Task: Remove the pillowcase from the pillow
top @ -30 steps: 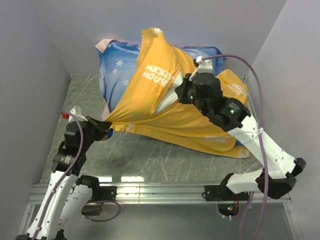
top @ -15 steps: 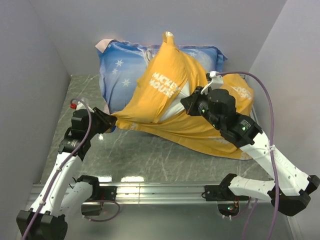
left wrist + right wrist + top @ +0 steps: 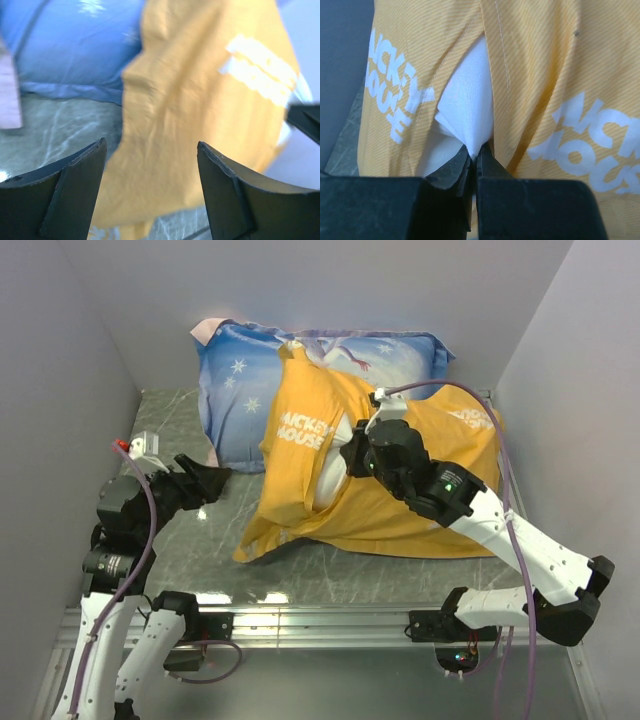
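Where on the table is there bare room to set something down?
A bare strip of table runs between the yellow pillowcase and the metal rail. A smaller patch lies left, before the blue pillow. The back and right are crowded.

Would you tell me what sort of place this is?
Probably a lab test cell: plain panel walls box in a marbled tabletop, and an aluminium rail runs along its near edge.

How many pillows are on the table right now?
2. The white pillow shows through the opening of the yellow pillowcase at centre, its corner pinched by the right gripper; the light blue printed pillow lies behind it by the back wall. Fabric may hide more.
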Robot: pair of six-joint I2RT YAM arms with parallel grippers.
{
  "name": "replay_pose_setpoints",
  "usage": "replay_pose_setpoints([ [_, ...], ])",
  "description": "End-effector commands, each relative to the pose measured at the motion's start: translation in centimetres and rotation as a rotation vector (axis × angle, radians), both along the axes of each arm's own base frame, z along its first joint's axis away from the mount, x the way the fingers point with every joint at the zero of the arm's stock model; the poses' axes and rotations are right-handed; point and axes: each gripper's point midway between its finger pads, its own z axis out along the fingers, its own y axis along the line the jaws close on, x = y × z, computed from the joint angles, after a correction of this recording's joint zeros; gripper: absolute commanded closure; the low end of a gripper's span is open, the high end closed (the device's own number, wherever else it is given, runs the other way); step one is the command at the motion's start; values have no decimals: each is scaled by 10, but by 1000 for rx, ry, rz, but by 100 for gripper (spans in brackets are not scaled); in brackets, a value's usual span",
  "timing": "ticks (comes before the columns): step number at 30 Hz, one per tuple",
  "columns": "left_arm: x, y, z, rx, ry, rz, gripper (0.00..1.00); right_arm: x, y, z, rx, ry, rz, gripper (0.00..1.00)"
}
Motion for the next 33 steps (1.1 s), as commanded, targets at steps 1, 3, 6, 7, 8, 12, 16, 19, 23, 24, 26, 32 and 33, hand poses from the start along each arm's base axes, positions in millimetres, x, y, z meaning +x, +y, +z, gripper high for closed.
replay_pose_setpoints([
  [1,-12,-23,9,21,-58,-174,21,10,-9,60,90,-130,-67,100],
  [3,-17,-40,14,-25,-87,-284,22,10,-8,59,92,-129,-65,100],
  [6,-26,-51,26,-68,-156,-353,22,12,-5,53,85,-117,-61,100],
  [7,-26,-52,28,-69,-163,-359,22,13,-4,51,79,-114,-64,100],
  [8,-27,-54,29,-71,-165,-368,22,13,-1,49,78,-109,-62,100],
  [12,-23,-59,29,-51,-160,-358,22,9,16,48,83,-102,-32,100],
  [16,-13,-63,16,-9,-104,-290,23,16,29,42,46,-95,-45,100],
  [19,-5,-68,10,37,-75,-223,24,25,35,36,14,-90,-60,100],
  [23,-4,-76,9,73,-66,-160,26,32,43,30,-2,-79,-68,100],
  [24,-4,-76,11,74,-67,-140,26,33,44,28,-6,-78,-67,100],
  [26,1,-73,9,99,-55,-78,27,34,47,25,-11,-72,-65,100],
  [32,-13,-107,-11,209,-17,-75,27,36,50,25,-12,-68,-69,100],
  [33,-11,-106,-15,233,-13,-37,27,37,49,24,-19,-68,-72,100],
])
